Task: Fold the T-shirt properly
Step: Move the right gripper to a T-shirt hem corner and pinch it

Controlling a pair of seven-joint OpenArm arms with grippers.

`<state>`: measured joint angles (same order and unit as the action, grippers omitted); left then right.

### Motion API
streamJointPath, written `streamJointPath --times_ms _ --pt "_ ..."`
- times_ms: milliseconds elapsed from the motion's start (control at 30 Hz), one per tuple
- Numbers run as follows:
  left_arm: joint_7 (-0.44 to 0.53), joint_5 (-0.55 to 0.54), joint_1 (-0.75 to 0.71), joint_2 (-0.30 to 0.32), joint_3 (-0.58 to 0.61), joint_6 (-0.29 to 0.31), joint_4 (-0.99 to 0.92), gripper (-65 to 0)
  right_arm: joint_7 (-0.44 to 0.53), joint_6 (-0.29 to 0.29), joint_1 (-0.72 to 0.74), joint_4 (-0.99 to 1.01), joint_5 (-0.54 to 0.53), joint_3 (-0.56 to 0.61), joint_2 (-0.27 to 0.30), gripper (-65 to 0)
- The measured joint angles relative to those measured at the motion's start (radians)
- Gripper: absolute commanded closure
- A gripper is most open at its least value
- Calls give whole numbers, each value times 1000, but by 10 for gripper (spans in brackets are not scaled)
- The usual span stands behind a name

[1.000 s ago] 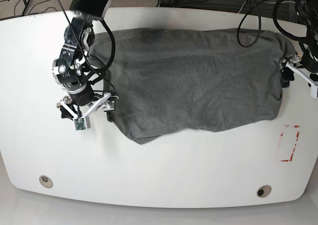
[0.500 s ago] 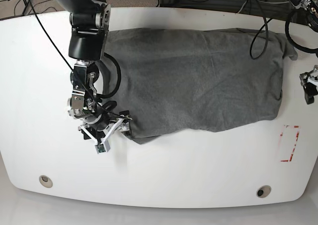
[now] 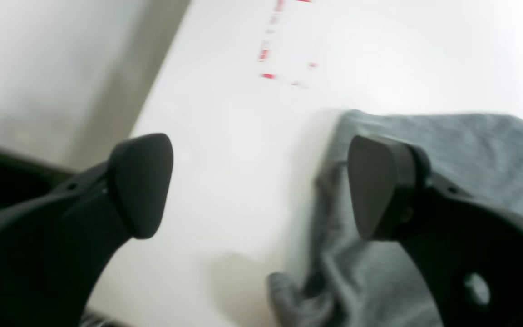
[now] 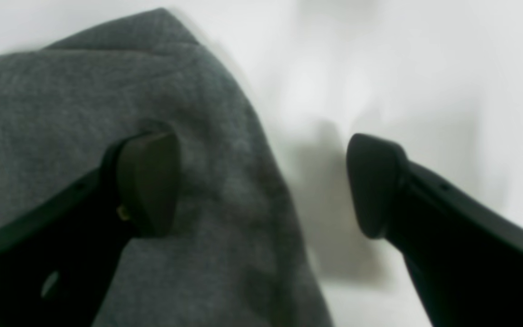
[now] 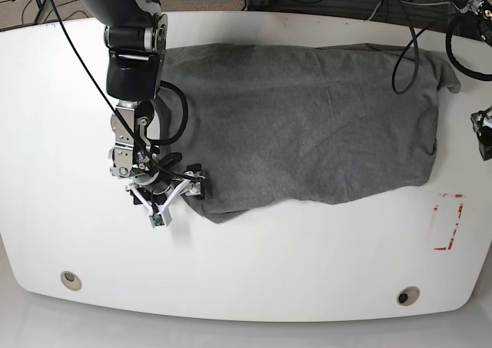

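Note:
The grey T-shirt [image 5: 307,125] lies spread in a rough rectangle across the white table [image 5: 269,263]. At its lower left corner my right gripper [image 5: 165,193] stands open. In the right wrist view the right gripper [image 4: 261,181] straddles the T-shirt [image 4: 84,91] edge: one finger [image 4: 148,181] rests over the cloth, the other over bare table. My left gripper [image 5: 484,133] is at the frame's right edge, off the shirt. In the left wrist view the left gripper [image 3: 261,186] is open and holds nothing, with the T-shirt [image 3: 470,150] edge by its right finger [image 3: 379,186].
A red outlined rectangle [image 5: 448,221] is marked on the table at the right, below the shirt, also seen as red marks [image 3: 284,45]. Two round holes [image 5: 71,279] [image 5: 408,295] sit near the front edge. Cables run along the table's back.
My right gripper has come down along the shirt's left side to its lower left corner. The left gripper has drawn away from the shirt's right edge toward the frame's edge.

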<state>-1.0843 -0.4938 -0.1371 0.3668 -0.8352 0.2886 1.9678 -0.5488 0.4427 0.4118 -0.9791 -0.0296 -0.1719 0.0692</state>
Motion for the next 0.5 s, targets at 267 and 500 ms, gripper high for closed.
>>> streamJointPath --times_ms 267,500 --pt "1 -8 -1 0 3 0 0 -574 25 1 -13 -1 -2 3 -44 -547" --pt "0 -2 4 0 10 0 -1 -576 34 3 -20 -2 -4 2 -45 -515"
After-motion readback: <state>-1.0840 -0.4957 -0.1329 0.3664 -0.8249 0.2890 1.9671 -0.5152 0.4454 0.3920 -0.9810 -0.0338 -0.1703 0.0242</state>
